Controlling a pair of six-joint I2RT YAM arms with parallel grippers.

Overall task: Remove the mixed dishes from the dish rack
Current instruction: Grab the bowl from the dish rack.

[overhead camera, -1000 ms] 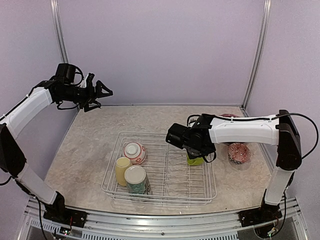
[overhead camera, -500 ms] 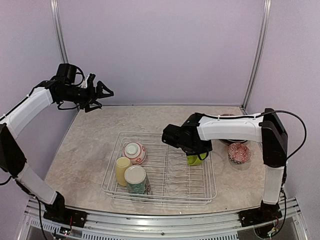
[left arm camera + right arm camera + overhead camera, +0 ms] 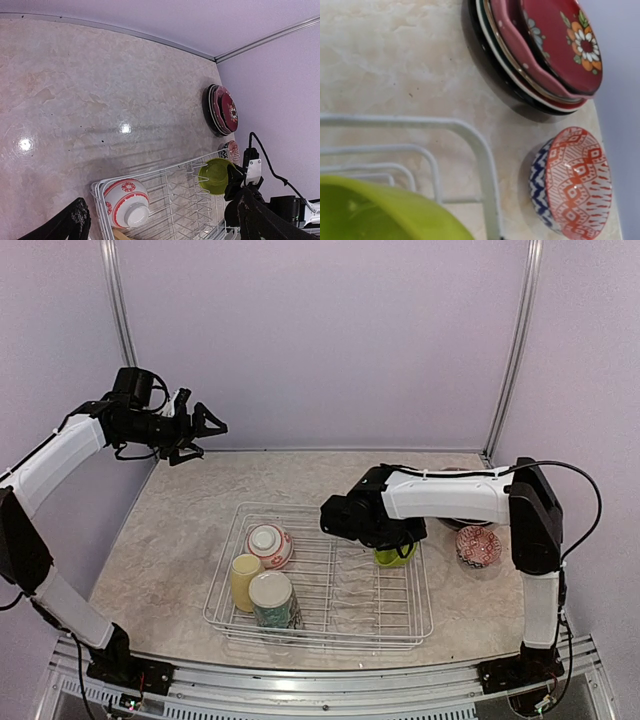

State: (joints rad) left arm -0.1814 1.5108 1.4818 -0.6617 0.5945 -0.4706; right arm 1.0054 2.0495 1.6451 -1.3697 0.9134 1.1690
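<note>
The wire dish rack (image 3: pixel 322 642) sits mid-table. In its far right corner a lime-green bowl (image 3: pixel 395 557) tilts, and my right gripper (image 3: pixel 398 543) is shut on its rim. The bowl fills the lower left of the right wrist view (image 3: pixel 380 215), where my fingers are hidden. It also shows in the left wrist view (image 3: pixel 212 176). At the rack's left lie a white bowl with red bands (image 3: pixel 268 544), a pale yellow mug (image 3: pixel 244 580) and a floral cup (image 3: pixel 273 600). My left gripper (image 3: pixel 212 425) is open and empty, high at the back left.
A stack of plates (image 3: pixel 545 50) with a maroon floral one on top lies on the table right of the rack. A bowl (image 3: pixel 570 182), red-patterned inside and blue-and-white zigzag outside, stands in front of the stack. The side walls are close.
The right gripper has stayed over the rack's far right corner. The green bowl has tipped and shifted slightly right. The left arm has hardly moved.
</note>
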